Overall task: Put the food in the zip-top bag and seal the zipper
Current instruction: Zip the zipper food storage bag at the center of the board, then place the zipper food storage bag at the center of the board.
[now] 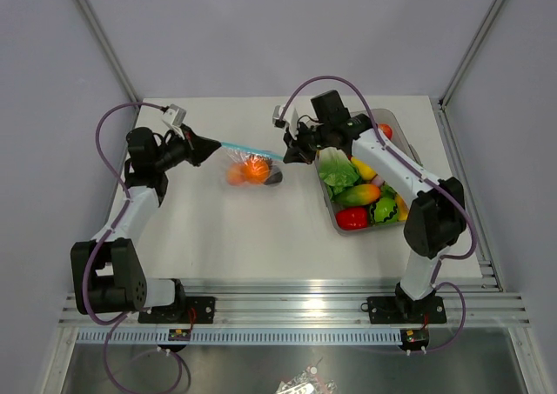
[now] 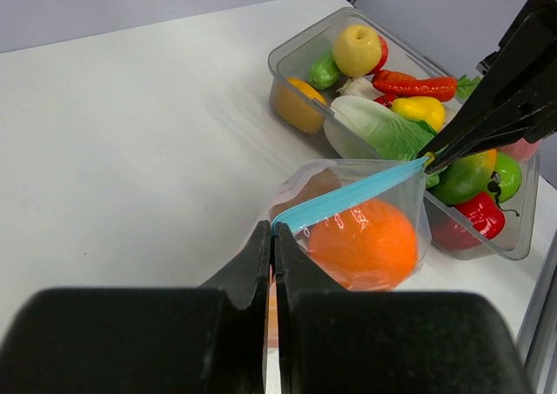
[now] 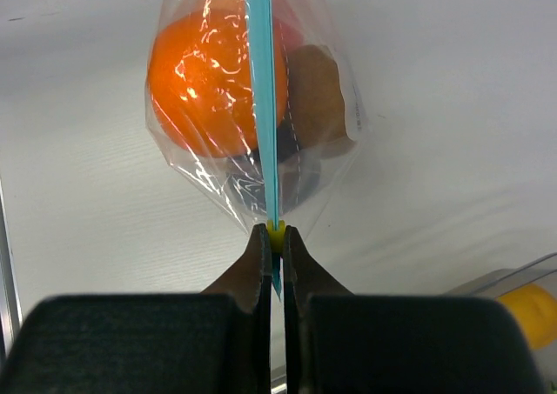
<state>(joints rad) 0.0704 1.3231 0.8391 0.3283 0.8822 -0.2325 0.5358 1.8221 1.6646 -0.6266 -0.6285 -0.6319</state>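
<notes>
The zip-top bag (image 1: 252,170) hangs stretched between my two grippers just above the table. Its light blue zipper (image 1: 252,150) runs taut from one to the other. Inside it is food: a round orange (image 2: 365,242) and a brownish piece (image 3: 318,103) behind it. My left gripper (image 2: 272,233) is shut on the left end of the zipper (image 2: 348,198). My right gripper (image 3: 275,237) is shut on the small yellow slider (image 3: 276,235) at the other end of the zipper (image 3: 261,107). In the top view, the left gripper (image 1: 218,147) and right gripper (image 1: 285,157) face each other.
A rigid clear tray (image 1: 329,210) stands right of the bag, under the right arm. It holds green lettuce (image 2: 383,129), a yellow apple (image 2: 357,49), red peppers and several other toy foods. Metal rails run along the table's near edge.
</notes>
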